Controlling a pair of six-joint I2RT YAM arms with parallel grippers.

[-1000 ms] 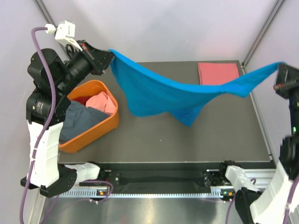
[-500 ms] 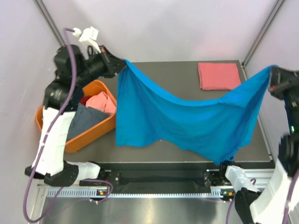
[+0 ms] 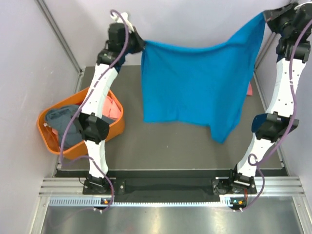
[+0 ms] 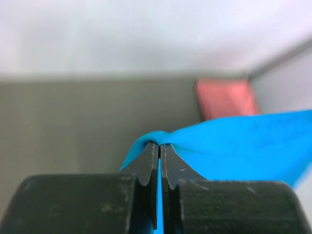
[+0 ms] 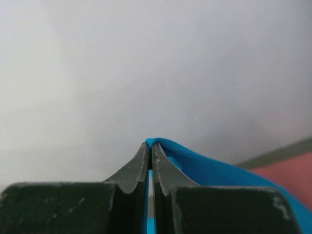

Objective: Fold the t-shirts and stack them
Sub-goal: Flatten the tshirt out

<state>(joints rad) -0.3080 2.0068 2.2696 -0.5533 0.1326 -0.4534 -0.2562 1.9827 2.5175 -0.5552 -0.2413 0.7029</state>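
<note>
1. The left fingers [image 4: 155, 150] are clenched on a bunched corner of the blue t-shirt [image 4: 234, 141]. The cloth pokes out just past their tips and runs down between them.
2. The right fingers [image 5: 144, 153] are clamped tight on another corner of the same shirt, with blue showing in the slit between them.
3. In the overhead view the shirt hangs spread between the two arms, from upper centre-left to the upper right corner. Its lower edge dangles over the worktop [image 3: 170, 141], lowest toward the right.
4. A folded pink t-shirt [image 4: 226, 97] lies at the worktop's far right, mostly hidden behind the blue cloth from above.
5. At the left, an orange basket [image 3: 73, 151] holds a pink shirt [image 3: 109, 107] and a grey-blue shirt [image 3: 61, 122].
</note>
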